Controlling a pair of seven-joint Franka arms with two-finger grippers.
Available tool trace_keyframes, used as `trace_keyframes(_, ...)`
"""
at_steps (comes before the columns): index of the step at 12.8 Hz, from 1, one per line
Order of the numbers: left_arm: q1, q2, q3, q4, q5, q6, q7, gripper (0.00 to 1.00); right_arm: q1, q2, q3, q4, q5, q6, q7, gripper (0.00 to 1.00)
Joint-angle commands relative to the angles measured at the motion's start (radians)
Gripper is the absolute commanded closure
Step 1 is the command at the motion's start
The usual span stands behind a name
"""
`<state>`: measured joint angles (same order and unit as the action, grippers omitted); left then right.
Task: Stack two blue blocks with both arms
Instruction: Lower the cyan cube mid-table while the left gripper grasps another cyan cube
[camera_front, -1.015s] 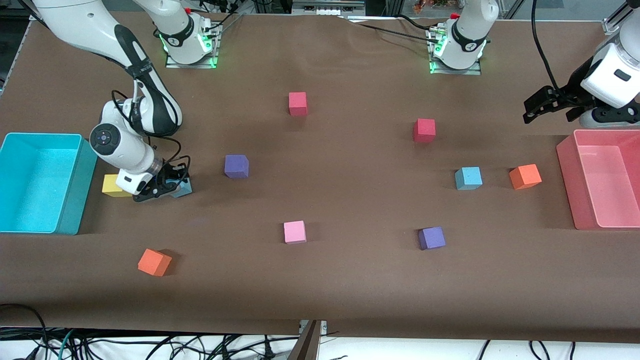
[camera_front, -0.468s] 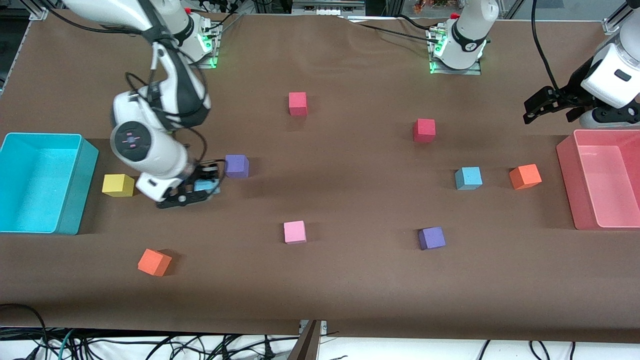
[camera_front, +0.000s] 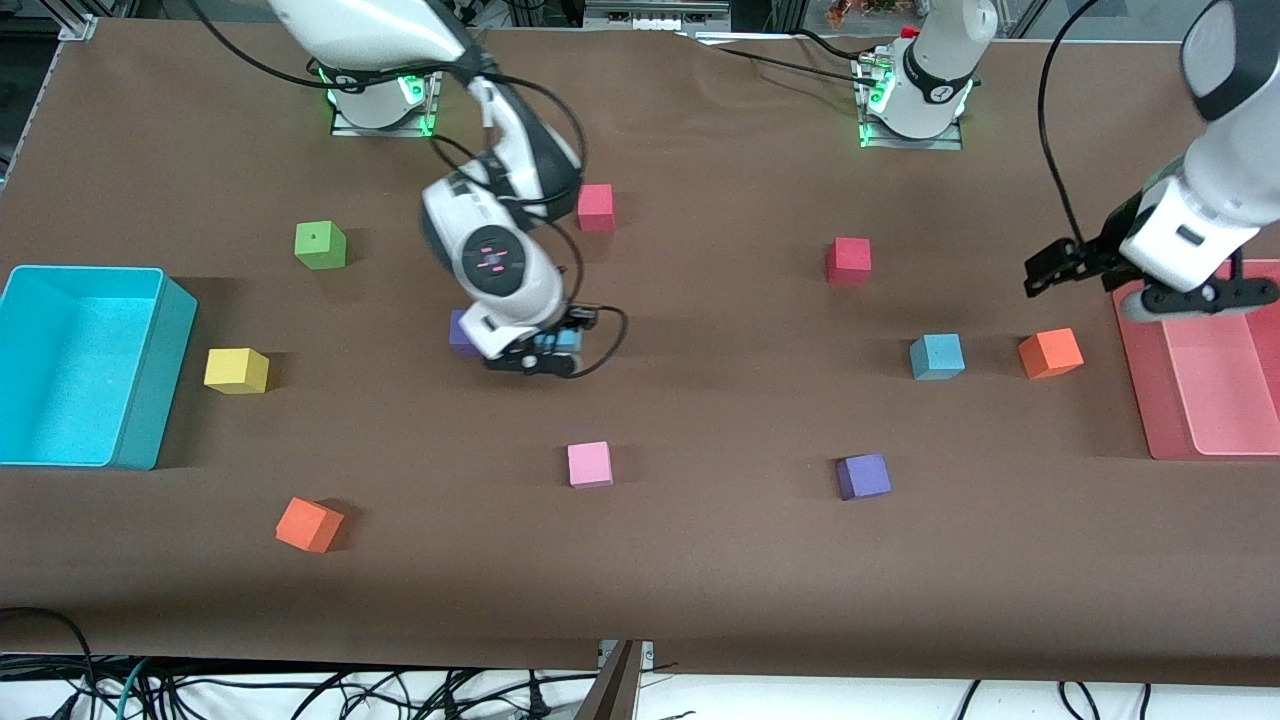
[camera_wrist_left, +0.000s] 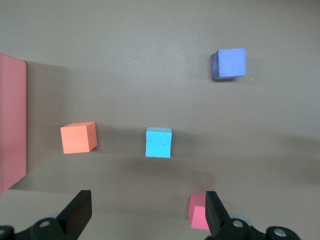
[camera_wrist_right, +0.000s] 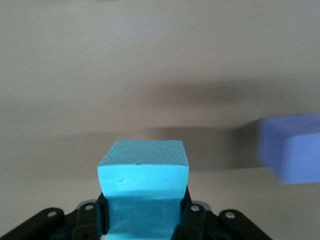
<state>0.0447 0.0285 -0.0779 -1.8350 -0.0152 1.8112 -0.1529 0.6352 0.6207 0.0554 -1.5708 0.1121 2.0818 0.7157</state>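
Lower-centre of front frame: pink block (camera_front: 589, 464) flat on the table, not involved.

Mid-frame, just above it: right gripper (camera_front: 545, 352) over the table beside purple block (camera_front: 462, 335), fingers pinching held blue block (camera_front: 560, 340). Right wrist view confirms: held blue block (camera_wrist_right: 144, 172) clamped on two opposite side faces, top face proud of the fingers. Appears lifted clear of the table; height hard to judge from these angles.

Same band of the frame, toward the left arm's end: resting blue block (camera_front: 937, 356) flat on the table, orange block (camera_front: 1050, 353) just beside it, apart.

Upper part of frame, toward the left arm's end: left gripper (camera_front: 1050, 272) over the table beside the pink bin (camera_front: 1135, 400), fingers spread, holding nothing. Left wrist view looks down on resting blue block (camera_wrist_left: 159, 142), mid-picture.

Step in hand, by judgement: transport of held blue block toward the open middle of the table to set it down, while left gripper goes for resting blue block; stack not yet made.

Next move calls for: lowering held blue block onto the table mid-frame, well short of resting blue block, then release. Left gripper should go down to resting blue block and grasp it.

Orientation: both cubes, so no long axis. Held blue block level, faces square to fingers. Resting blue block top face up, edges turned very slightly off the table edge.
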Motion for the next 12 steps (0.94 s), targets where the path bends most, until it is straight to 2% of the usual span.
trace_keyframes(1,0.006,0.051,0.013,-0.015,0.027,0.019,0.012,0.0,0.041,0.106,-0.012,0.063,0.004,0.096,0.062,0.78)
trace_keyframes(2,0.007,0.056,0.015,-0.032,0.026,0.025,0.027,0.0,0.043,0.122,-0.012,0.063,0.004,0.128,0.064,0.57)
trace_keyframes(3,0.006,0.086,0.015,-0.044,0.026,0.052,0.024,0.01,0.043,0.126,-0.012,0.066,0.006,0.173,0.068,0.02)
trace_keyframes(6,0.006,0.105,0.015,-0.151,0.026,0.141,0.029,0.0,0.035,0.078,-0.017,0.071,0.003,0.189,0.051,0.01)
trace_keyframes(8,0.004,0.123,0.015,-0.211,0.026,0.254,0.03,0.0,0.032,0.018,-0.02,0.071,0.003,0.097,0.03,0.01)
trace_keyframes(9,0.004,0.128,0.015,-0.275,0.024,0.351,0.03,0.0,0.026,-0.017,-0.022,0.068,0.003,0.034,-0.001,0.01)
trace_keyframes(11,-0.003,0.131,0.015,-0.374,0.024,0.486,0.03,0.0,0.023,-0.096,-0.046,0.042,0.001,-0.136,-0.143,0.01)
trace_keyframes(12,-0.005,0.14,0.015,-0.394,0.024,0.525,0.03,0.0,0.021,-0.142,-0.052,0.003,0.004,-0.166,-0.229,0.01)
